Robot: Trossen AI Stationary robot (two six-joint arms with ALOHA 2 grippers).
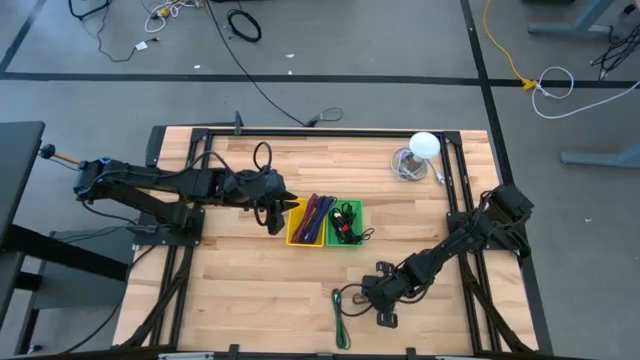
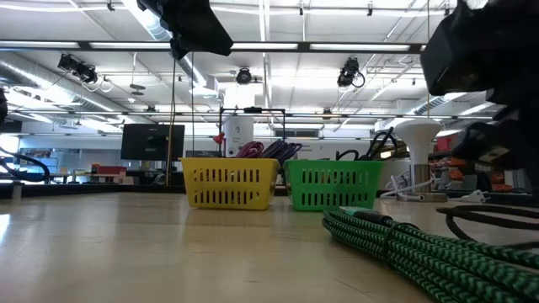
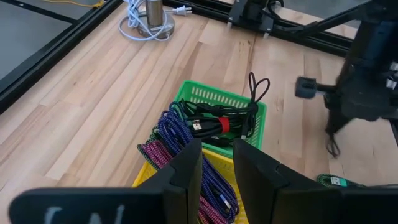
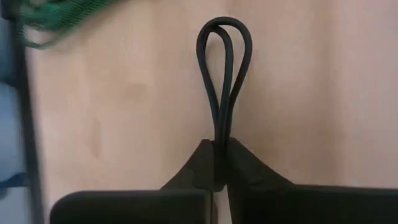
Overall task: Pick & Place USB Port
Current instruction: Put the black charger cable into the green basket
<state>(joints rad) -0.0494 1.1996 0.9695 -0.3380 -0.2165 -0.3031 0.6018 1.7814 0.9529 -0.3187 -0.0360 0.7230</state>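
A black cable (image 4: pixel 224 68), folded into a narrow double loop, is near the table's front edge, and my right gripper (image 4: pixel 219 155) is shut on it. A green braided cable (image 1: pixel 340 318) lies on the table just beside them, large in the low view (image 2: pixel 404 248). My left gripper (image 3: pixel 217 163) hovers open over the yellow basket (image 1: pixel 303 228), which holds purple and pink cables. The green basket (image 1: pixel 345 225) next to it holds black cables (image 3: pixel 217 121). My right gripper pinches the black cable between its two fingers, at the neck of the folded loop (image 4: pixel 219 140), where two strands run side by side. The fingers lie along the strands, and the loop's rounded end (image 4: pixel 224 25) sticks out ahead of them over the wood.
A white lamp (image 1: pixel 424 145) with a coiled white cord (image 1: pixel 408 166) stands at the table's far right. Both baskets sit side by side mid-table (image 2: pixel 230 181) (image 2: pixel 333 183). Black frame rails (image 1: pixel 455 180) border the table. Bare wood lies left of the baskets and along the front left.
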